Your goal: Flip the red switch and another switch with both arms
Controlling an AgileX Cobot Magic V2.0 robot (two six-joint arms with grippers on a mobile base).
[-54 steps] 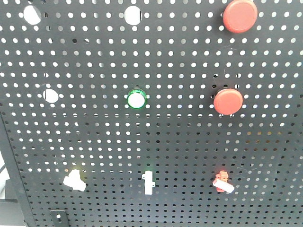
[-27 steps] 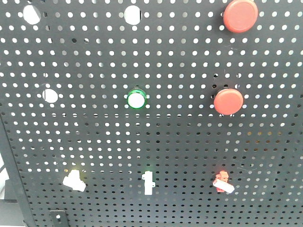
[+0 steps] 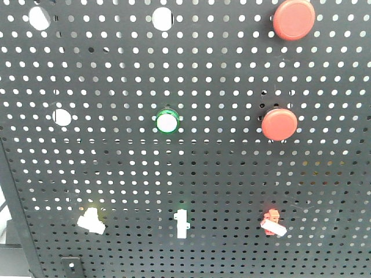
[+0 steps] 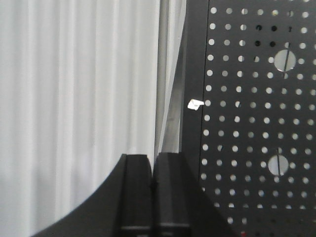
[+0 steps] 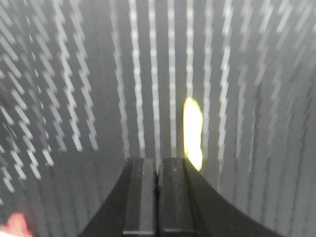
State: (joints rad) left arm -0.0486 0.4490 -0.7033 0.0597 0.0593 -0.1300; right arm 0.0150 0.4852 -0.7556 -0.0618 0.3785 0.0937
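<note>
Two claws: neither shows up in the front view, so both look well clear of the switches.
Left claw (image 4: 152, 165): fingers pressed together with nothing between them. It's looking along an edge of the pegboard (image 4: 256, 148), with the curtain (image 4: 74, 98) right beside it.
Right claw (image 5: 158, 168): also pressed together and empty. This view is badly smeared. A yellow blob (image 5: 192, 132) sits just past the tips, but I can't tell if that's the yellow switch.
Why closed: my guess is that closed tips make one stiff poker, which is better for nudging a tiny lever than spread fingers.
Red switch (image 3: 272, 223): bottom row, right end, below the red buttons (image 3: 279, 124). Its white lever slants down and to the right.
Yellow switch (image 3: 91, 220): same row, left end, and its lever slants down-right too.
Green toggle (image 3: 182, 223): sits between those two and isn't part of the job.
Why the layout helps: the two targets are well apart, so each arm can probably take its own side without crossing.
Progress: reads as the approach, with nothing touched yet.
Watch out: the levers are small, so a sloppy poke could slide off or hit the green toggle.
</note>
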